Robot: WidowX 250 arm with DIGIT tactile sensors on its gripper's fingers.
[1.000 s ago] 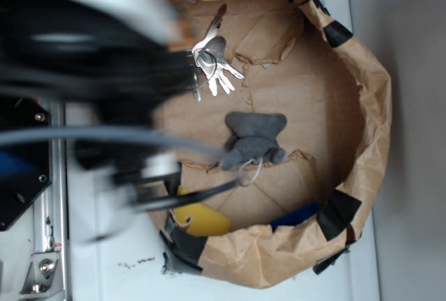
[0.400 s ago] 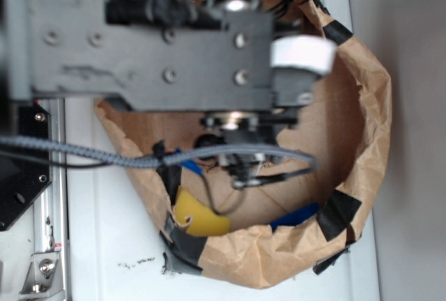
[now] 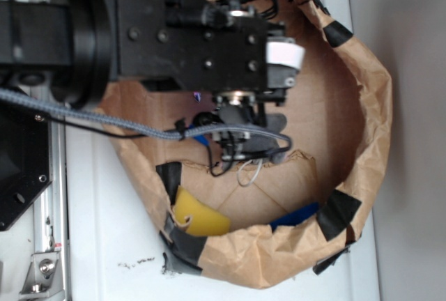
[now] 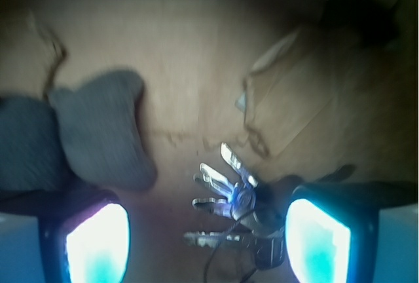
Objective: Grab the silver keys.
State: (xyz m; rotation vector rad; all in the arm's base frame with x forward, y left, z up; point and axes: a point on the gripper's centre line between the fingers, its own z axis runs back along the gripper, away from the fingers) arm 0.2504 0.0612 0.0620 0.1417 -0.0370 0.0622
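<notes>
Gripper (image 4: 208,237) open, nothing held | keys (image 4: 230,204) fanned on bin floor between pads, nearer right pad (image 4: 317,240) | plush (image 4: 98,135) beyond, left | approach done; descent, closing, lift remaining.

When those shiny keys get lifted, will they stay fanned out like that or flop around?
Probably flop: the silver keys are separate blades splayed from one ring, so they would likely swing together and dangle once lifted. Each blade looks like hard, glossy metal, so it may slip if pinched on a flat face. Lying flat on the brown paper, they shouldn't roll. The jaws stand open on either side of them.
</notes>
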